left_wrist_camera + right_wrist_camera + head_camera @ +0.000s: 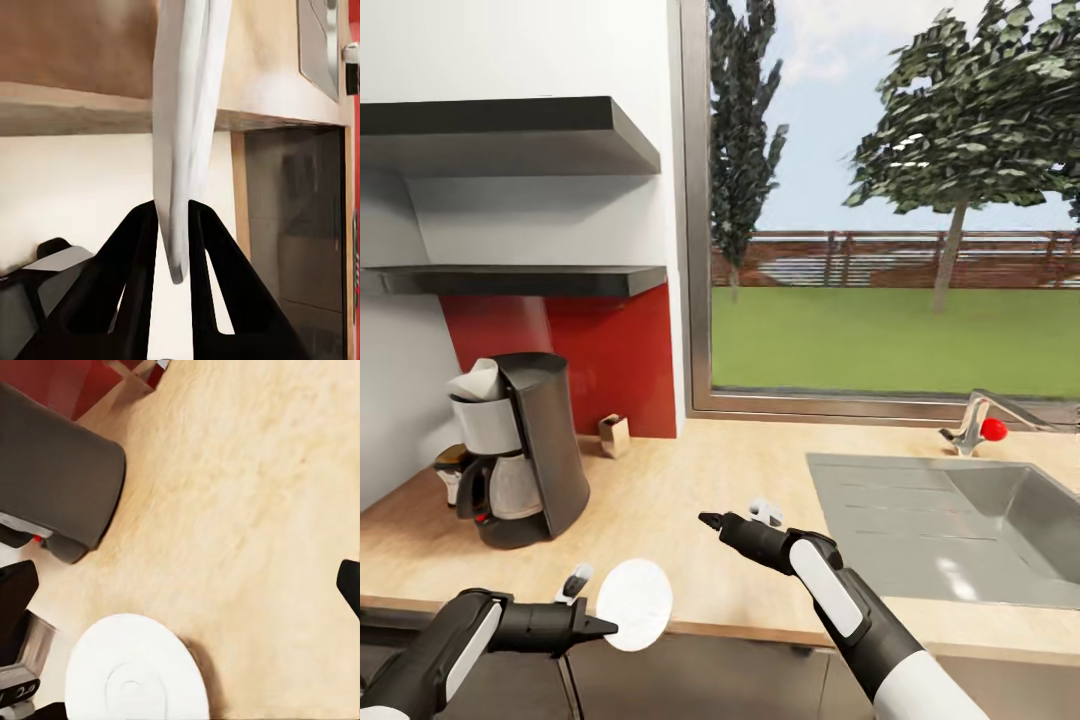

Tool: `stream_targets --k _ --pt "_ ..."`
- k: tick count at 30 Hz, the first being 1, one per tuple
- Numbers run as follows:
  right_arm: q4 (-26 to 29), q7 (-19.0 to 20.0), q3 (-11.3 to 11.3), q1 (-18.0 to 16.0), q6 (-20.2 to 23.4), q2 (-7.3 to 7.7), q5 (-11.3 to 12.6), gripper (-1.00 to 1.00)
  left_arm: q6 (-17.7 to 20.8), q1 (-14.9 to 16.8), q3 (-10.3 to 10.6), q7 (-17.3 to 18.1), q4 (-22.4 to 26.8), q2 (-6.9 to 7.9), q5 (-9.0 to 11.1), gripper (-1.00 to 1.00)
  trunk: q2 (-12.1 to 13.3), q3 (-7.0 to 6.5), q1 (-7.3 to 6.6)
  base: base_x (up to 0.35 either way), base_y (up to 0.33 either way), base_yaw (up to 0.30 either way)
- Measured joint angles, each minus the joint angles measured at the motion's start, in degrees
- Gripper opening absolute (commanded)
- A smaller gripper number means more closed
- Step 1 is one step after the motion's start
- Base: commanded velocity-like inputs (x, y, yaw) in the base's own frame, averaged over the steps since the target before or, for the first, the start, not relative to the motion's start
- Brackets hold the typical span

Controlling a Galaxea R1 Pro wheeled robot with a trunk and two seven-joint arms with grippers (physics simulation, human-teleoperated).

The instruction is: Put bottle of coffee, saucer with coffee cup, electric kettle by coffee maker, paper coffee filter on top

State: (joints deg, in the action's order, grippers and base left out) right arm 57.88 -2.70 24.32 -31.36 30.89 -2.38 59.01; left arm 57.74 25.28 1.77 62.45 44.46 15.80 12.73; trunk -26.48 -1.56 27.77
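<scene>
The black coffee maker (525,450) stands at the left of the kitchen countertop (690,480), with a white paper coffee filter (478,382) on its top. The bottle of coffee (450,472) peeks out just left of it. My left gripper (610,627) is shut on the rim of the white saucer (635,603), held at the counter's front edge; the saucer (184,135) shows edge-on between the fingers. My right gripper (708,520) hovers open over the bare wood, right of the coffee maker (60,480) and above the saucer (135,679). The coffee cup and electric kettle are out of view.
A steel sink (960,530) with a red-knobbed tap (978,428) is set into the counter at the right. A small brown box (614,436) stands by the red backsplash. Two dark shelves (520,280) hang above the coffee maker. A big window runs behind.
</scene>
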Motion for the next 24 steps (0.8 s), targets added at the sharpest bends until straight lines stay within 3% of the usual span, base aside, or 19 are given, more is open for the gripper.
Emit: stream_targets --k 8,15,17,22,24 --pt "0.24 0.06 0.09 0.0 -0.01 -0.04 0.02 1.0 0.26 0.31 -0.14 0.47 0.25 0.18 0.16 -1.0 0.0 0.0 0.0 -0.338 0.042 0.0" --pt "4.46 0.01 0.8 0.0 0.25 -0.28 -0.01 1.0 0.27 3.0 -0.18 5.62 0.29 0.32 -0.1 -1.0 0.0 0.0 0.0 -0.338 0.096 0.0" --pt "4.99 -0.01 2.24 0.0 0.31 -0.37 0.01 1.0 0.19 3.24 -0.18 6.24 0.26 0.63 -0.21 -1.0 -0.01 0.0 0.0 -0.337 0.101 0.0" --pt "5.11 -0.07 5.49 0.11 0.34 -0.15 0.0 1.0 0.01 2.81 -0.21 7.37 0.11 3.45 -0.14 -1.0 0.0 0.0 0.0 -0.338 0.101 0.0" --pt "4.95 -0.11 6.0 0.16 0.39 -0.09 -0.01 1.0 -0.31 2.57 -0.23 9.31 -0.29 5.82 -0.33 -1.0 0.0 0.0 0.0 -0.324 0.097 0.0"
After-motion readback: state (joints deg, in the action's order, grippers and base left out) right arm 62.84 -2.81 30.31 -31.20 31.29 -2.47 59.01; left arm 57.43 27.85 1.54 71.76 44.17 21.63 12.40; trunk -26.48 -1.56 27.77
